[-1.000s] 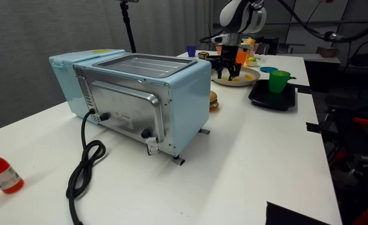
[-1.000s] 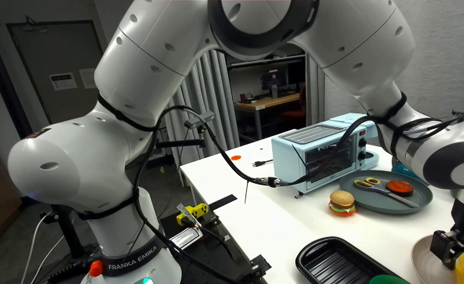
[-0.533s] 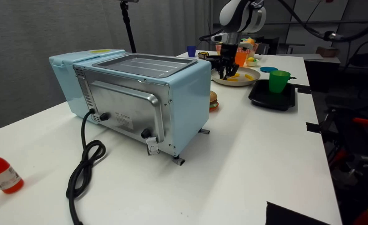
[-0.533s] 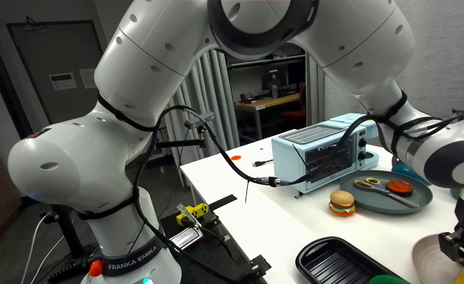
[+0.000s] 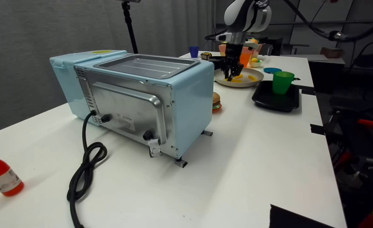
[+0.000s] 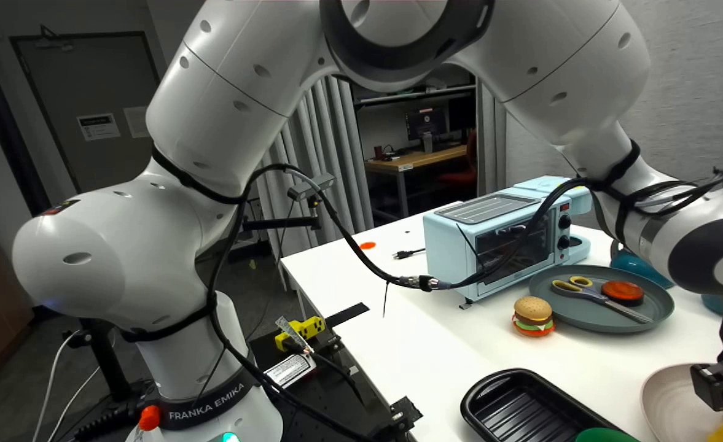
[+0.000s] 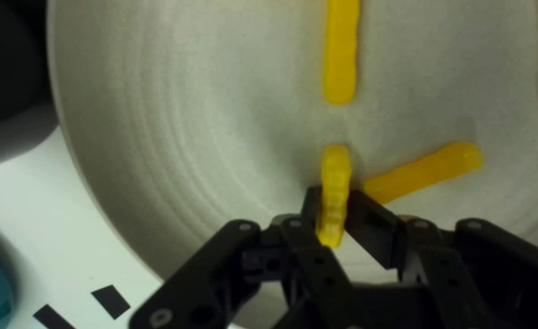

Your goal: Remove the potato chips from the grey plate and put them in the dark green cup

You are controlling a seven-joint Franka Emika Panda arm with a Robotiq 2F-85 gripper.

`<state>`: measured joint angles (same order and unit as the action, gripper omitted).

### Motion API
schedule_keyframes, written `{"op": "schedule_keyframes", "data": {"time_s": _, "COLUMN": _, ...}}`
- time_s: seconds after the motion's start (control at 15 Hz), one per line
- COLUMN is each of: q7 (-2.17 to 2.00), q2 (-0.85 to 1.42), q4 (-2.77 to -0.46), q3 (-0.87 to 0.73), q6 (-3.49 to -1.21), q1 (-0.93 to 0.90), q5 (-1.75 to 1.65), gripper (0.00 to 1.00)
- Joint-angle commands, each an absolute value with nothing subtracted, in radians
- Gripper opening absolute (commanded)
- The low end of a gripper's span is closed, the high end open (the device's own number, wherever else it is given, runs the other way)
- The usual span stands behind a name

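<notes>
The potato chips are yellow sticks on the round light grey plate. My gripper is low over the plate and shut on one chip, held between the fingertips in the wrist view. I cannot tell whether that chip touches the plate. A loose chip lies just right of the fingers, and another chip lies farther up in the wrist view. The green cup stands upright in the black tray. Only its rim shows in an exterior view.
An orange container and a small bowl with a lemon stand behind the plate. A toy burger, a dark plate with scissors and a light blue toaster oven stand along the table. A blue lid lies behind the cup.
A second ago my fingers stood apart over the plate; they have closed on a chip. The gripper has then shifted slightly right in the second exterior view. The cup and tray have not moved.
</notes>
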<state>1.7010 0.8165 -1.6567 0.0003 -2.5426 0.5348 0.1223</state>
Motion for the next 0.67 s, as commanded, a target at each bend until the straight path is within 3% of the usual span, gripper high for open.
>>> {"op": "schedule_keyframes", "data": {"time_s": 0.0, "q7": 1.634, "q2": 0.731, "q4": -1.712, "q3": -0.019, "q6": -2.479, "q1": 0.524, "q5": 0.126, "gripper": 0.05}}
{"op": "schedule_keyframes", "data": {"time_s": 0.6, "q7": 1.569, "q2": 0.546, "q4": -1.864, "q3": -0.039, "q6": -2.296, "q1": 0.498, "q5": 0.133, "gripper": 0.05}}
